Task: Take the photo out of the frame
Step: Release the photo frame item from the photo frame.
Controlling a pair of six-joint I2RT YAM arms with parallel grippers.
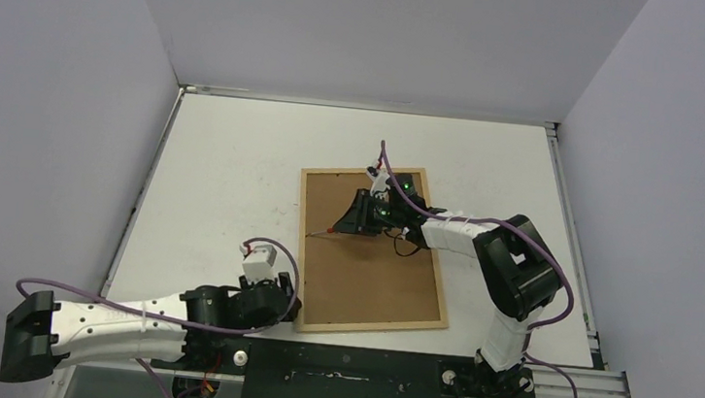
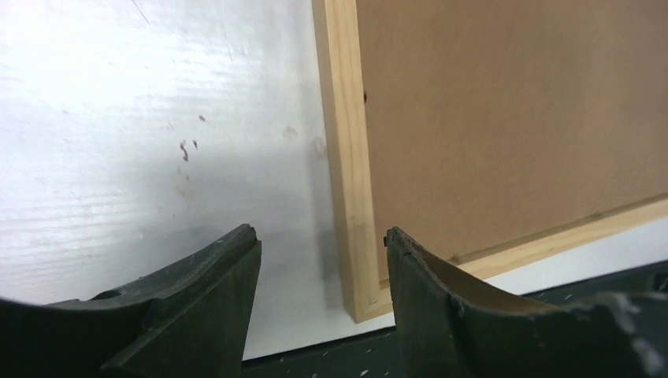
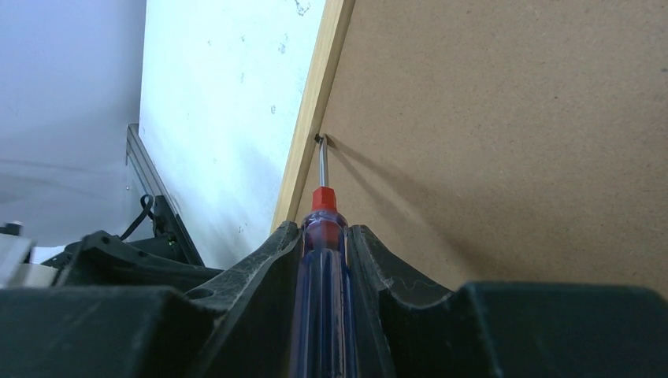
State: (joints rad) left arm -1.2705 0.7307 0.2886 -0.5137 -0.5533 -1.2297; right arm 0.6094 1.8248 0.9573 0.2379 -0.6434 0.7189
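Grip: right fingers (image 3: 277, 253) held blue-handled screwdriver (image 3: 323, 283), tip at clip (image 3: 319, 139) on 9 o'clock rail of frame (image 1: 371, 325); left fingers (image 2: 228, 272) stood parted above its 7 o'clock corner. Frame lay flat on surface (image 1: 224, 177), brown backing panel (image 1: 371, 274) up.

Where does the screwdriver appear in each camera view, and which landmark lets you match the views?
Top external: the screwdriver is near centre, its tip toward the left rail of the frame.
Left wrist: not in view.
Right wrist: bottom centre, gripped by the right end effector, tip at the rail.
Shared landmark: the frame's light wooden rail beside the brown backing panel, seen in all three.
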